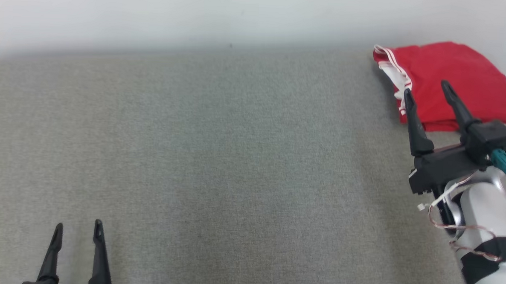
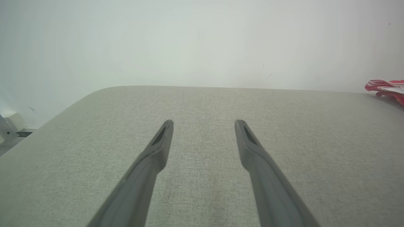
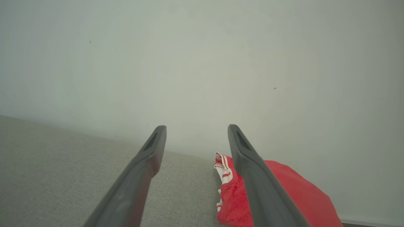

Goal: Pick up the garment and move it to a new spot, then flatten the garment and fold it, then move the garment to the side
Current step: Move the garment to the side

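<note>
A grey desk [image 1: 218, 157] covered in woven fabric reaches back to a plain pale wall [image 1: 198, 16]. In the left wrist view its far corner is rounded. A small white boxy object [image 2: 12, 121] sits beyond that corner, low by the wall.

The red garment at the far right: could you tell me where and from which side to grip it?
I'd take the red garment by its near folded edge, where the layers stack, coming from the front with the open right gripper, which points at it.
</note>
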